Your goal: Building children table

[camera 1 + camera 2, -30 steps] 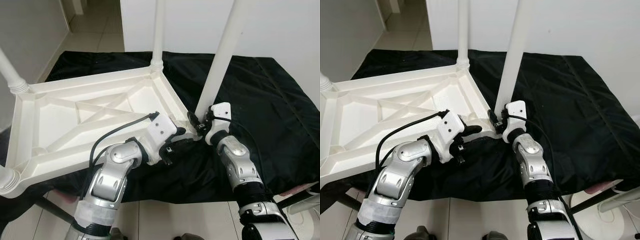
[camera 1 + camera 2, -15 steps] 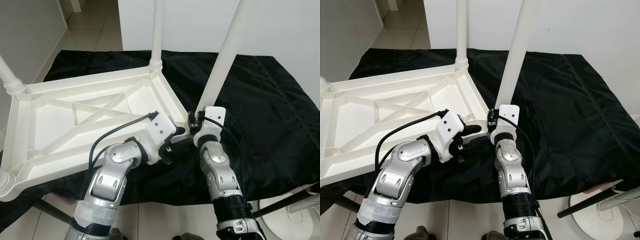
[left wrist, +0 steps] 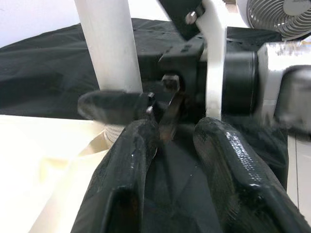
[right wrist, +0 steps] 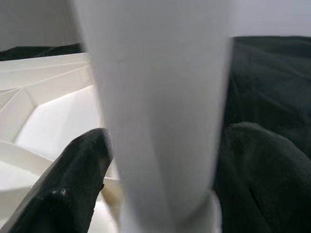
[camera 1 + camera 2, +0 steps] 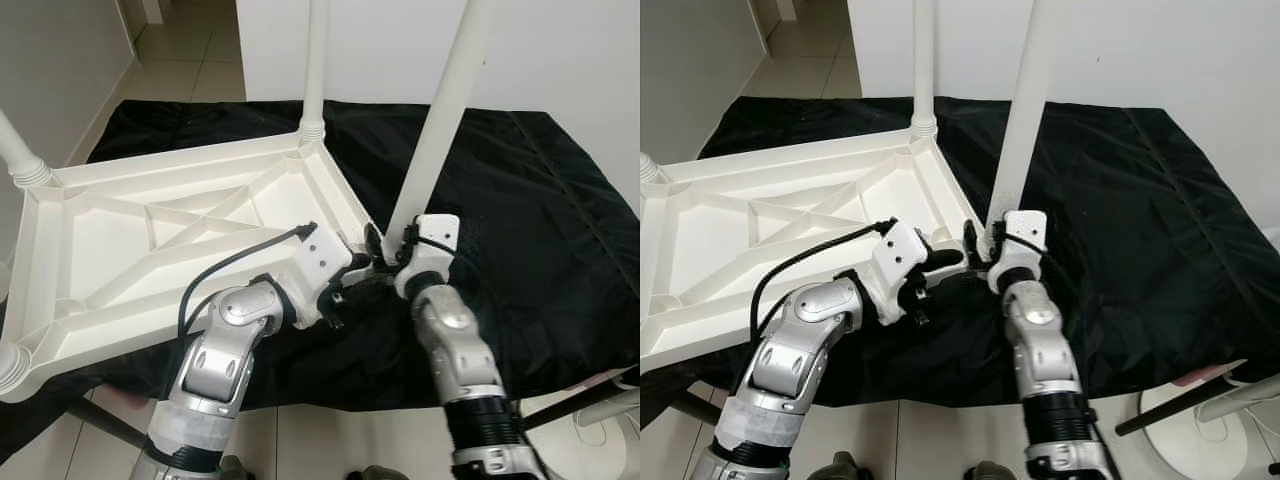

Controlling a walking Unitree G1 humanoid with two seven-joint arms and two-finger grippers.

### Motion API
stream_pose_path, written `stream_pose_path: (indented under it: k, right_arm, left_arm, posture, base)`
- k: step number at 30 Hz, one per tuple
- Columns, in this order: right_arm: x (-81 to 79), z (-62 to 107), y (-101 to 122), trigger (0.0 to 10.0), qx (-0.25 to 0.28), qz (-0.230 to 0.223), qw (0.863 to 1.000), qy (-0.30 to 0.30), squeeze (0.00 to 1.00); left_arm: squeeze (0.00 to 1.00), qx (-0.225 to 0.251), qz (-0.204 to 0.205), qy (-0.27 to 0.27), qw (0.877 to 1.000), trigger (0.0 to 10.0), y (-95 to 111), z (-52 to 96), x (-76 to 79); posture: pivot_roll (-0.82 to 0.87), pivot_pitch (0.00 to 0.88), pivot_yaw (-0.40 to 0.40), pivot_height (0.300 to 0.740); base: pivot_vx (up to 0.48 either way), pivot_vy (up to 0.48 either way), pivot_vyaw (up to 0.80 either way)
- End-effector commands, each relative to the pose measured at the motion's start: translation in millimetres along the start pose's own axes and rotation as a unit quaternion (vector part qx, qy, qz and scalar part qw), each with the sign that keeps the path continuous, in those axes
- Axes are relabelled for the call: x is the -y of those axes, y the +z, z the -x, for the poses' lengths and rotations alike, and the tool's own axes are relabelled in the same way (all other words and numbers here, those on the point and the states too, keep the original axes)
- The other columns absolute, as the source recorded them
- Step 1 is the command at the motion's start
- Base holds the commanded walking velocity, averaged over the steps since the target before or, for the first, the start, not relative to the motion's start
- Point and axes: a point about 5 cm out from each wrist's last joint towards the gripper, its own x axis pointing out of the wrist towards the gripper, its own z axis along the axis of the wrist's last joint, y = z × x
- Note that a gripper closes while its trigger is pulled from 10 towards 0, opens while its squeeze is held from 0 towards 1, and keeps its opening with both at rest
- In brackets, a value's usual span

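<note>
A white plastic children's table (image 5: 100, 260) lies upside down on a black cloth (image 5: 540, 200). Its legs stand up from the corners. My right gripper (image 5: 388, 245) is open around the near-right leg (image 5: 440, 120) just above its socket. In the right wrist view the leg (image 4: 160, 97) sits between the two black fingers (image 4: 73, 174). My left gripper (image 5: 360, 283) is open at the same corner, its fingertips close to the right gripper. In the left wrist view the fingers (image 3: 131, 179) stand apart over the cloth, beside the leg (image 3: 109, 48).
Another leg (image 5: 316, 60) rises at the far corner, one (image 5: 22, 155) at the left and one (image 5: 8, 365) at the near left. A fan's base (image 5: 600, 430) stands on the tiled floor at lower right. A white wall runs behind the cloth.
My right forearm has swung back to the right while its gripper stays at the base of the leg. The left arm has held still.
</note>
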Motion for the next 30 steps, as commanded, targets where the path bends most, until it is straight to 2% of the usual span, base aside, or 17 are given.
stream_pose_path:
  k: [1,2,3,7,10,12,13,15,20,22,23,24,30]
  right_arm:
    - [9.4,-1.8,-0.4,10.0,-0.004,0.017,0.998,0.054,0.0]
    - [9.4,-1.8,-0.4,10.0,-0.004,0.017,0.998,0.054,0.0]
    - [17.4,-1.2,-0.5,10.0,-0.008,0.045,0.994,0.103,0.0]
    - [20.8,-1.7,-1.0,10.0,-0.011,0.052,0.991,0.12,0.0]
    - [26.2,-8.2,-4.5,10.0,-0.023,0.068,0.982,0.175,0.0]
    - [26.2,-9.5,-4.7,10.0,-0.024,0.071,0.979,0.187,0.0]
    - [22.8,-15.0,-3.7,10.0,-0.024,0.076,0.972,0.219,0.0]
    - [20.8,-18.1,-2.8,10.0,-0.022,0.081,0.969,0.233,0.0]
    - [16.9,-26.7,-5.3,10.0,-0.035,0.083,0.963,0.254,0.0]
    - [15.5,-28.1,-6.9,9.6,-0.04,0.085,0.962,0.258,0.0]
    - [14.6,-29.1,-8.7,6.5,-0.044,0.089,0.96,0.261,0.0]
    - [14.8,-29.6,-11.8,0.0,-0.053,0.089,0.96,0.261,0.0]
    - [20.3,-26.6,-21.9,0.0,-0.075,0.078,0.959,0.261,0.0]
  left_arm:
    - [0.0,-0.003,-0.003,0.077,0.997,10.0,0.9,0.4,-6.3]
    - [0.0,-0.003,-0.003,0.077,0.997,10.0,0.9,0.4,-6.3]
    - [0.0,-0.002,-0.002,0.077,0.997,10.0,1.0,0.3,-6.3]
    - [0.0,-0.002,-0.003,0.078,0.997,10.0,1.2,-0.1,-6.7]
    - [0.0,0.0,-0.004,0.08,0.997,10.0,2.4,-0.2,-8.0]
    - [0.0,0.001,-0.004,0.08,0.997,10.0,2.6,-0.2,-8.1]
    - [0.0,0.001,-0.005,0.079,0.997,10.0,3.0,-0.9,-8.3]
    - [0.0,0.001,-0.005,0.079,0.997,10.0,3.2,-1.4,-8.5]
    - [0.0,0.002,-0.006,0.079,0.997,10.0,4.0,-1.9,-9.7]
    - [0.0,0.002,-0.006,0.079,0.997,10.0,4.2,-2.0,-9.9]
    - [0.0,0.003,-0.007,0.079,0.997,10.0,4.6,-2.1,-9.9]
    - [0.0,0.003,-0.007,0.08,0.997,10.0,4.9,-2.2,-9.9]
    - [0.0,0.003,-0.006,0.083,0.997,10.0,4.8,-1.4,-9.1]
  posture:
    - [-0.04,0.006,-0.016,0.74]
    - [-0.04,0.006,-0.016,0.74]
    - [-0.04,0.004,-0.018,0.74]
    - [-0.04,0.004,-0.018,0.74]
    - [-0.04,0.002,-0.016,0.74]
    - [-0.04,0.002,-0.016,0.74]
    - [-0.04,0.0,-0.01,0.74]
    - [-0.04,0.0,-0.01,0.74]
    - [-0.04,0.0,-0.008,0.74]
    - [-0.04,0.0,-0.008,0.74]
    - [-0.03,0.0,-0.009,0.74]
    - [-0.03,0.0,-0.011,0.74]
    - [-0.02,0.0,-0.018,0.74]
  base:
    - [0.0,0.0,0.0]
    - [0.0,0.0,0.0]
    - [0.0,0.0,0.0]
    - [0.0,0.0,0.0]
    - [0.0,0.0,0.0]
    - [0.0,0.0,0.0]
    - [0.0,0.0,0.0]
    - [0.0,0.0,0.0]
    - [0.0,0.0,0.0]
    - [0.0,0.0,0.0]
    - [0.0,0.0,0.0]
    - [0.0,0.0,0.0]
    - [0.0,0.0,0.0]
